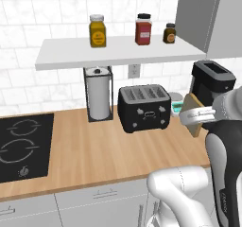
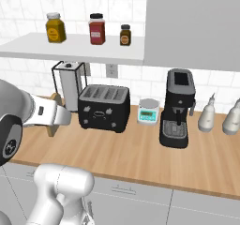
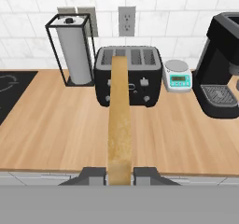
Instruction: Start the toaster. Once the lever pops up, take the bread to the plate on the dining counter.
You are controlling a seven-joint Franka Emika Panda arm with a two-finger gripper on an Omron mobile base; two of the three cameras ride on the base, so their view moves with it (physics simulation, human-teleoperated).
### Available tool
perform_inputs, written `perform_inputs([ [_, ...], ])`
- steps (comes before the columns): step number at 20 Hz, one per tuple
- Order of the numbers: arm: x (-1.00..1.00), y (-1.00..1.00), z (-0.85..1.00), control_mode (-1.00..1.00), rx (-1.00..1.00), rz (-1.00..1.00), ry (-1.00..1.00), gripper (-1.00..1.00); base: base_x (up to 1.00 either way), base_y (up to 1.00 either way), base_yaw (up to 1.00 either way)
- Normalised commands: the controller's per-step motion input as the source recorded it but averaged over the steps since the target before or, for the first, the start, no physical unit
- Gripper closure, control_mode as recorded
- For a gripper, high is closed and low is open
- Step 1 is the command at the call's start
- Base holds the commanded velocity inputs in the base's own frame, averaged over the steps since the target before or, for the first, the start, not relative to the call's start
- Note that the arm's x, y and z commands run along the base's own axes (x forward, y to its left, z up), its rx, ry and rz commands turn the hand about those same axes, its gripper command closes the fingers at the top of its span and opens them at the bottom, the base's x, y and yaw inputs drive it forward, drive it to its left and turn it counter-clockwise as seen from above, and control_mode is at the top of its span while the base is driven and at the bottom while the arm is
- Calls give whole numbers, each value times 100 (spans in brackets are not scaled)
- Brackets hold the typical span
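The black toaster stands on the wood worktop by the tiled wall, its four top slots showing. The tan bread is up in the air in front of the toaster, clear of the slots. My gripper is shut on its near end. In the hand view the slice is edge-on between the fingertips and points toward the toaster. The plate and the dining counter are out of view.
A paper towel holder stands left of the toaster. A small scale and the black coffee machine are on its right. A cooktop lies far left. Jars line the shelf above.
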Motion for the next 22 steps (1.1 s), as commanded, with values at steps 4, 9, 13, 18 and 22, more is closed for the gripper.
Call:
perform_inputs([
  [4,-1,0,0,100,0,0,0,100,-6,0,0],
  [9,0,0,0,100,0,0,0,100,-76,-11,-22],
  [13,0,0,0,100,0,0,0,100,-61,-9,-74],
  [18,0,0,0,100,0,0,0,100,-29,0,-91],
  [22,0,0,0,100,0,0,0,100,-7,0,-100],
])
